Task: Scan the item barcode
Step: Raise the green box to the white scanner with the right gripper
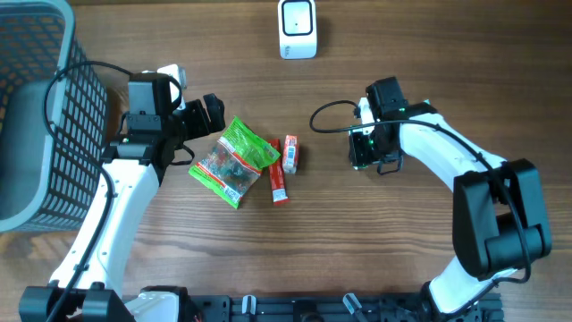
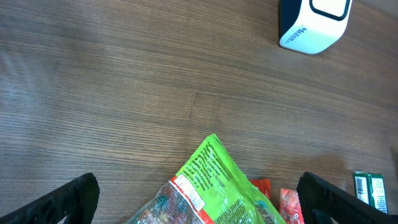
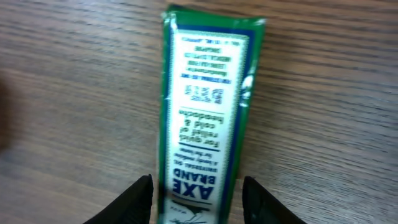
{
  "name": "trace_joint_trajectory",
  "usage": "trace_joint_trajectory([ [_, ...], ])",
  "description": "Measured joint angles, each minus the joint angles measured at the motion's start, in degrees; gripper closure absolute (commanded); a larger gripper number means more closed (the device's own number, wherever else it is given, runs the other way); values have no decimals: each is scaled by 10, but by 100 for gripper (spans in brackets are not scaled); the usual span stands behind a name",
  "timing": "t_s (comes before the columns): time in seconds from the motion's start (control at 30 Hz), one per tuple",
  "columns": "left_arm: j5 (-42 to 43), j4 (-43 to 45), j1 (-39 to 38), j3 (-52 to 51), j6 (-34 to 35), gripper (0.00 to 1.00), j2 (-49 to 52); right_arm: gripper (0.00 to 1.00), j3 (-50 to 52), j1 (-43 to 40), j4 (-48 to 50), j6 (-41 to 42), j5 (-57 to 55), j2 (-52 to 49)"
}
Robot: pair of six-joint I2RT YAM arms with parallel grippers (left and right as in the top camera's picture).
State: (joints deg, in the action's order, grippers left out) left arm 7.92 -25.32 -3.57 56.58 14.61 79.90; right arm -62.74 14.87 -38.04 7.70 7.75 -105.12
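A green and white Axe Brand box [image 3: 205, 106] lies flat on the wooden table in the right wrist view. My right gripper [image 3: 200, 202] straddles its near end, open, with a gap on each side between finger and box. From overhead the right gripper [image 1: 364, 154] covers most of that box. The white barcode scanner [image 1: 297, 29] stands at the table's far edge and also shows in the left wrist view, scanner [image 2: 314, 25]. My left gripper [image 2: 199, 199] hangs wide open over the top of a green snack bag [image 2: 217, 186], holding nothing.
The green snack bag [image 1: 234, 161] lies mid-table, with a red sachet [image 1: 278, 183] and a small red and white box [image 1: 290, 154] just to its right. A grey plastic basket [image 1: 36, 116] fills the left edge of the table.
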Motion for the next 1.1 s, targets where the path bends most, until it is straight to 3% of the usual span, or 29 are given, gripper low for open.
trace_joint_trajectory([
  [0.17, 0, 0, 0, 0, 0, 0, 0, 53, 21, 0, 24, 12, -19, 0],
  [0.23, 0, 0, 0, 0, 0, 0, 0, 65, 36, 0, 54, 16, -21, 7],
  [0.4, 0, 0, 0, 0, 0, 0, 0, 71, 47, 0, 67, 21, -38, 13],
  [0.67, 0, 0, 0, 0, 0, 0, 0, 71, 43, 0, 38, 10, -53, 39],
  [0.7, 0, 0, 0, 0, 0, 0, 0, 77, 43, 0, 38, 7, -53, 57],
  [0.87, 0, 0, 0, 0, 0, 0, 0, 89, 35, 0, -1, -31, -57, 157],
  [0.93, 0, 0, 0, 0, 0, 0, 0, 89, -7, 0, -54, -33, -59, 176],
  [1.1, 0, 0, 0, 0, 0, 0, 0, 90, -236, 0, -199, -33, -63, 174],
])
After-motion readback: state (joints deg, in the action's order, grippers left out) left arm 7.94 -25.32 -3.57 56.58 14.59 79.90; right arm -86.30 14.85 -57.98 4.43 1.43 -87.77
